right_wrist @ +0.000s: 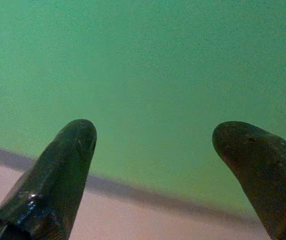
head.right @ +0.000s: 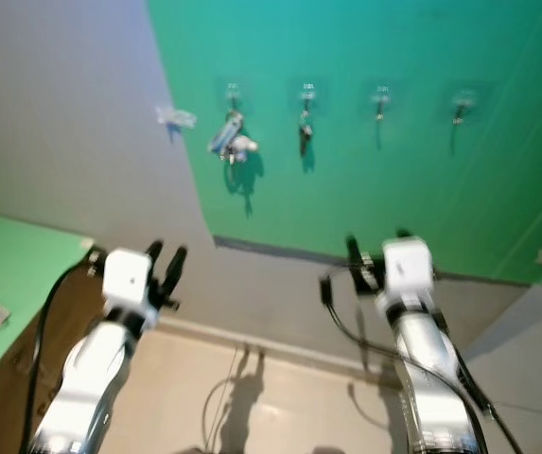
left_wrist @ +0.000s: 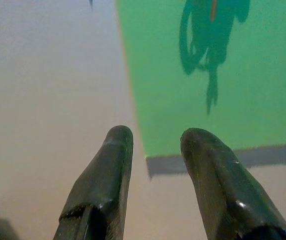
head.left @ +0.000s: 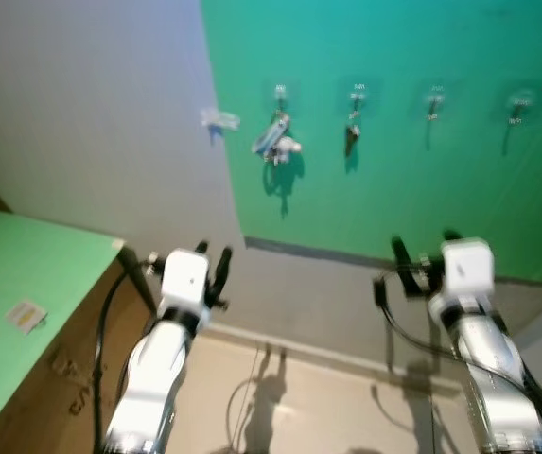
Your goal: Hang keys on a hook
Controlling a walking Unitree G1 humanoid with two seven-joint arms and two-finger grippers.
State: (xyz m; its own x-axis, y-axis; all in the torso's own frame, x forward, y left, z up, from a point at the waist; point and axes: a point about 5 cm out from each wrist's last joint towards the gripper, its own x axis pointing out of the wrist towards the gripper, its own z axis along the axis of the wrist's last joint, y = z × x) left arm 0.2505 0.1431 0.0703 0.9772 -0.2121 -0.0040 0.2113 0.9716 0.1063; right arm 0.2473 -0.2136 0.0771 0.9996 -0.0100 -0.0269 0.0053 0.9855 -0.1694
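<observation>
Though blur softens detail, we see the keys (head.left: 275, 140) hanging on the leftmost hook (head.left: 279, 93) of the green wall (head.left: 422, 189). Left gripper (head.left: 213, 253) and right gripper (head.left: 423, 240), both spread and holding nothing, hover below.

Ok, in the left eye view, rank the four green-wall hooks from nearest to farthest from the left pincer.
1. Leftmost hook, holding the key bunch, up and right of the left pincer.
2. Second hook, with a dark item hanging, further right.
3. Third hook, above the right arm.
4. Rightmost hook, at the row's far end.
</observation>
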